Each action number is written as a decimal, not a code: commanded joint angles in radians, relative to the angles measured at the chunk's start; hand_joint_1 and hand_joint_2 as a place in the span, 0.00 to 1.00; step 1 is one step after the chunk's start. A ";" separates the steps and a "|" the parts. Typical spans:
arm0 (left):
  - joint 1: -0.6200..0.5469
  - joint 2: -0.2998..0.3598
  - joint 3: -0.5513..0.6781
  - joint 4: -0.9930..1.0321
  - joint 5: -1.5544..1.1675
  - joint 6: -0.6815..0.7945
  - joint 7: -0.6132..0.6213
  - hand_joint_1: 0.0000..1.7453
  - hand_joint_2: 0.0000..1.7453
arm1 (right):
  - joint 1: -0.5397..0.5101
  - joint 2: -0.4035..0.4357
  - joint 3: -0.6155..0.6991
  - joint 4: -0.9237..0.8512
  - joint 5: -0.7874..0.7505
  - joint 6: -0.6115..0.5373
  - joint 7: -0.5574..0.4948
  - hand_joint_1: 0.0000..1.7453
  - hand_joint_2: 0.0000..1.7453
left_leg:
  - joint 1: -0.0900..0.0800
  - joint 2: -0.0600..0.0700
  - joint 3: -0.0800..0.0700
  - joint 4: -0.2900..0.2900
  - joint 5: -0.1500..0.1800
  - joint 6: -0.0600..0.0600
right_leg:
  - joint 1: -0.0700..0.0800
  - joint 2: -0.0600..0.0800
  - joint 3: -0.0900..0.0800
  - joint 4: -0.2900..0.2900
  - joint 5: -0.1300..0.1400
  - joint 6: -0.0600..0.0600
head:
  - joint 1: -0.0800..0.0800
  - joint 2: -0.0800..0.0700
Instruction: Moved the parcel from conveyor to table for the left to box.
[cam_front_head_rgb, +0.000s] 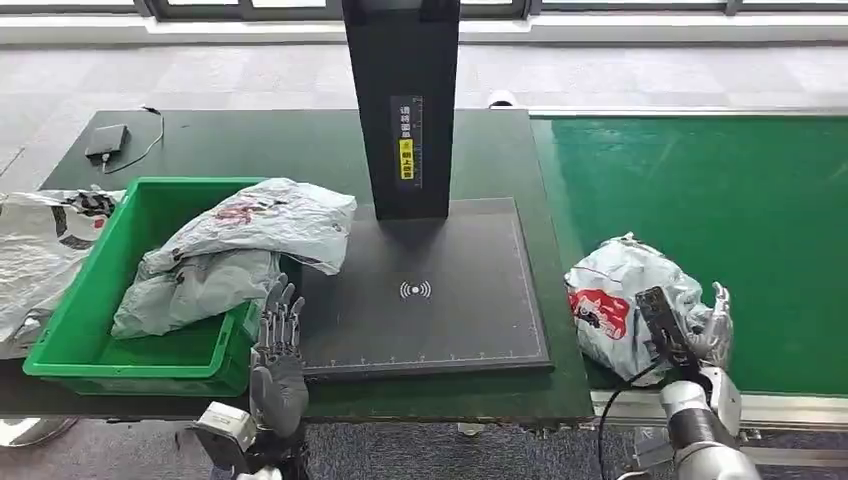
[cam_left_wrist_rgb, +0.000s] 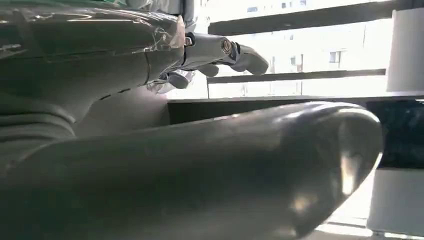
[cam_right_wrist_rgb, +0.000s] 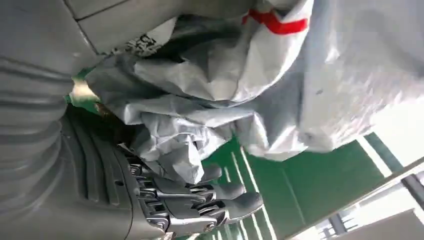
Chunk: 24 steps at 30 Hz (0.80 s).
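1. Grey floor tiles and a window sill lie at twelve o'clock, beyond a dark green table and a green conveyor that joins it on the three o'clock side.
2. On the table sits a black scanner pad with a tall black post rising from its far edge.
3. At nine o'clock a green bin holds crumpled grey bags, one draped over its rim toward the pad; another bag lies outside it at the frame edge.
4. A small black device with a cable rests at ten o'clock on the table.
5. The parcel, a grey poly bag with a red print, lies on the conveyor at four o'clock, just beside the table edge.
6. The right hand is against the parcel's right side; the right wrist view shows its fingers straight beside the bag's crumpled plastic.
7. The left hand stands at six o'clock by the bin's corner, fingers straight and apart, holding nothing.
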 joint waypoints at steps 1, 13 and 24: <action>-0.075 0.052 -0.045 0.104 0.006 -0.018 0.011 0.00 0.00 | 0.002 0.056 0.139 0.101 0.061 0.219 0.163 0.00 1.00 | 0.000 0.001 0.003 -0.003 0.001 0.000 | 0.001 0.001 0.003 -0.003 0.001 -0.001 | 0.000 0.000; -0.065 0.064 -0.048 0.120 0.016 -0.022 0.018 0.00 0.00 | 0.067 0.049 0.179 0.098 0.078 0.358 0.225 1.00 1.00 | 0.001 0.000 0.005 -0.004 0.001 0.000 | 0.001 0.001 0.005 -0.004 0.001 -0.001 | 0.000 0.000; -0.023 0.070 -0.048 0.075 0.022 0.025 0.013 0.00 0.00 | 0.075 0.060 0.177 0.080 0.056 0.291 0.160 1.00 1.00 | 0.002 0.008 0.015 -0.002 -0.003 -0.003 | 0.005 0.008 0.013 -0.004 0.000 -0.002 | 0.000 0.000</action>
